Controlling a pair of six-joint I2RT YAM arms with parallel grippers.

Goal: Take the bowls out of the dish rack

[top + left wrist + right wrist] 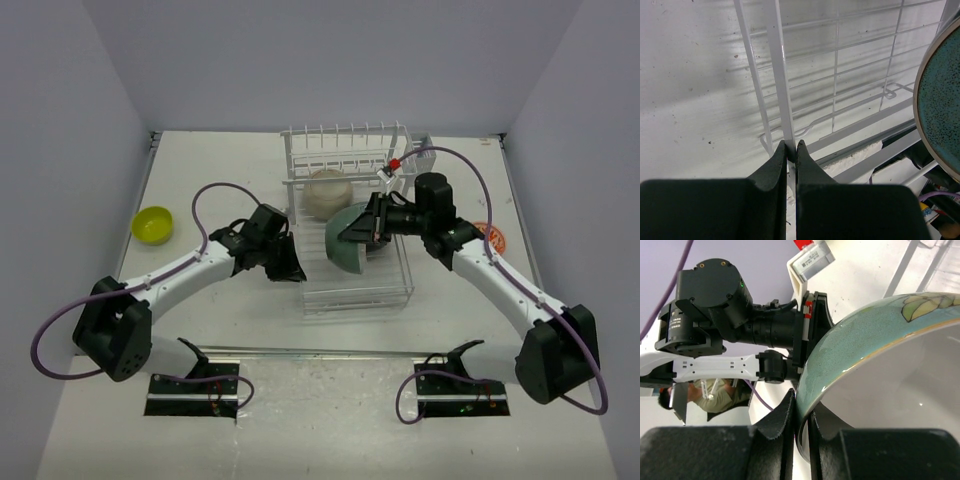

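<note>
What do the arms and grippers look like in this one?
The left arm and right arm have white links, bulky black joints and a looping purple cable each. The left gripper and right gripper have black, tapered fingers.

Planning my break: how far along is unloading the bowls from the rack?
Done: the yellow-green round bowl sits on the table, and so does the white bowl with an orange-red pattern. In hand: the right gripper pinches the rim of the dark teal-green bowl, and the left gripper clamps the white wire dish rack. Remaining: the beige-cream bowl and another bowl in the rack.
</note>
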